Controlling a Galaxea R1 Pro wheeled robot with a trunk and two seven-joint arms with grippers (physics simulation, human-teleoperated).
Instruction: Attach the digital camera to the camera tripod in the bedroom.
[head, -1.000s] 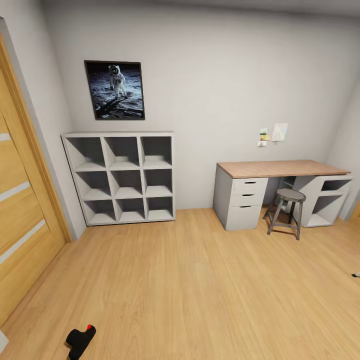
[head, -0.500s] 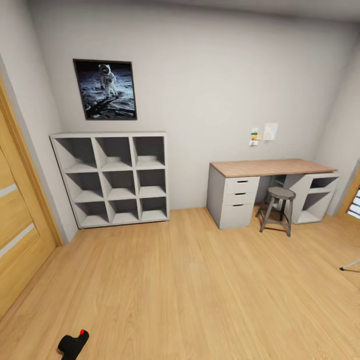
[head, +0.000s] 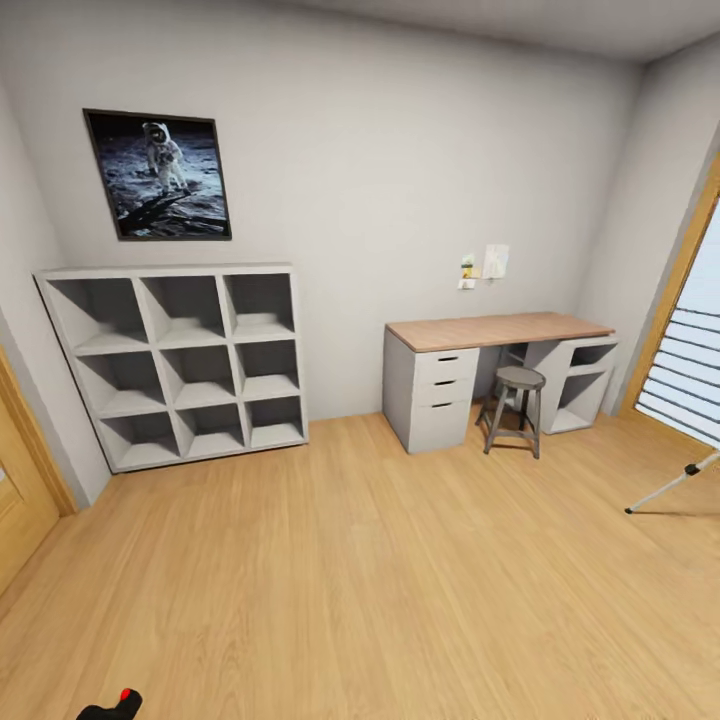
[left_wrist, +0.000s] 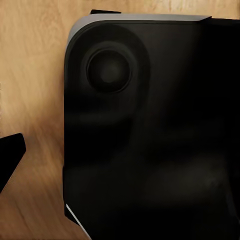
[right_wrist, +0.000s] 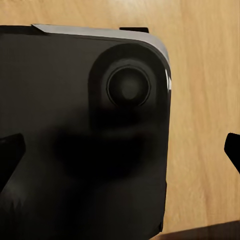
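I'm scanning the bedroom: camera (head: 115, 706) lying on the floor's near edge, tripod (head: 668, 484) leg showing far right; next I'm reaching for the camera; can't tell either gripper's state

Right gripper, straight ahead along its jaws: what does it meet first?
Most likely the robot's own black base, which lies directly in front in the right wrist view. The wood floor shows beyond its edge. Depth to the base is unclear.
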